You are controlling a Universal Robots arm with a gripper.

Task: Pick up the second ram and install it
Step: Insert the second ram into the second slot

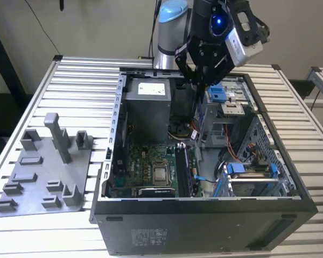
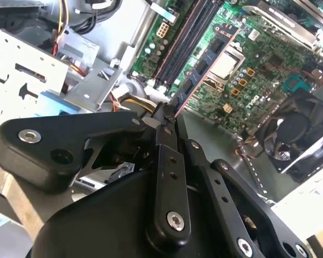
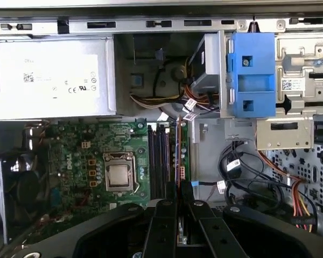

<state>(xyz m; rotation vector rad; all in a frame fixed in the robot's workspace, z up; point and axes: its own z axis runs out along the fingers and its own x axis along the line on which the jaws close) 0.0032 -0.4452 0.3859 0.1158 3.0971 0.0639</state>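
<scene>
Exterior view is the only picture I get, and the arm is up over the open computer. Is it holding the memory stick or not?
Observer: Yes. In the second wrist view the jaws are shut on one end of the second ram.
Operator: Which way does it point?
Observer: In the first wrist view it shows edge-on, running the same way as the dark memory slots.
Operator: Is it plugged in?
Observer: It seems not. In the second wrist view it runs alongside the slots, not in them.
</scene>
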